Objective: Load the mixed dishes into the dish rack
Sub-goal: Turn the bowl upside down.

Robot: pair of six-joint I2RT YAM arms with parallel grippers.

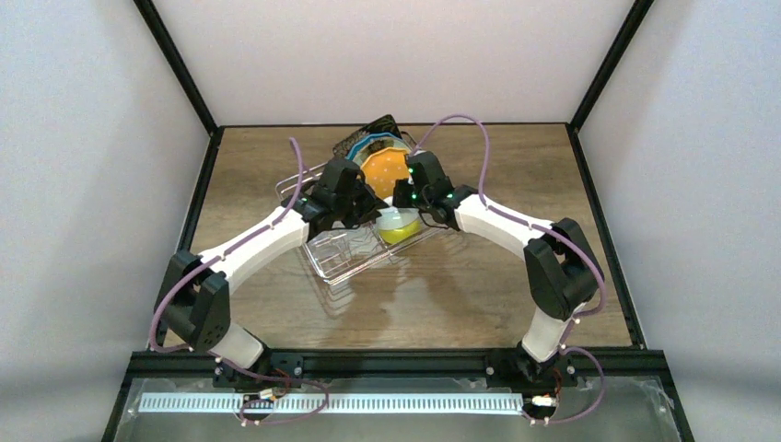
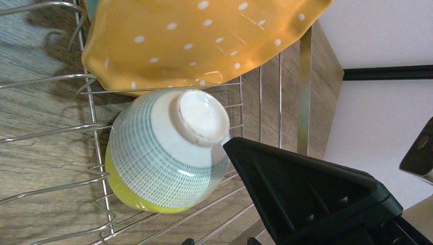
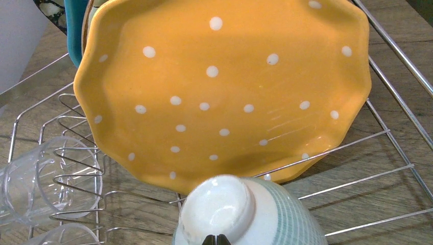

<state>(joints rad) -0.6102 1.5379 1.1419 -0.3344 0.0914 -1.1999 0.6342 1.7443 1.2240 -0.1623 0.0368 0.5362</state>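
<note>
On a wood-grain table (image 1: 479,295), a wire dish rack (image 1: 339,267) set at a slant between the two arms. At its far end, plates upright on edge, one behind another: orange white-dotted plate (image 3: 224,87) in front, teal plate (image 3: 76,30) just behind it, black floral plate (image 1: 376,127) at the very back with only a corner showing. Just in front of the orange plate, small bowl (image 2: 163,158) upside down on the rack wires, white foot turned toward both wrist cameras, pale crosshatched outside in plain view, yellow-green band at the rim end low against the wires; touching the plate's lower edge or only very close to it, hard to say which. Among the prongs in the rack's near left part, clear glass (image 3: 43,178) on its side, apart from the bowl. Down over the rack beside the bowl, left gripper (image 1: 373,214); both black fingertips (image 2: 306,199) seen from its wrist, apart, so open. Opposite it, right gripper (image 3: 215,239) closed, tips pressed together with nothing between them, right at the bowl's foot. Both arms bent inward, meeting above the middle of the rack.
</note>
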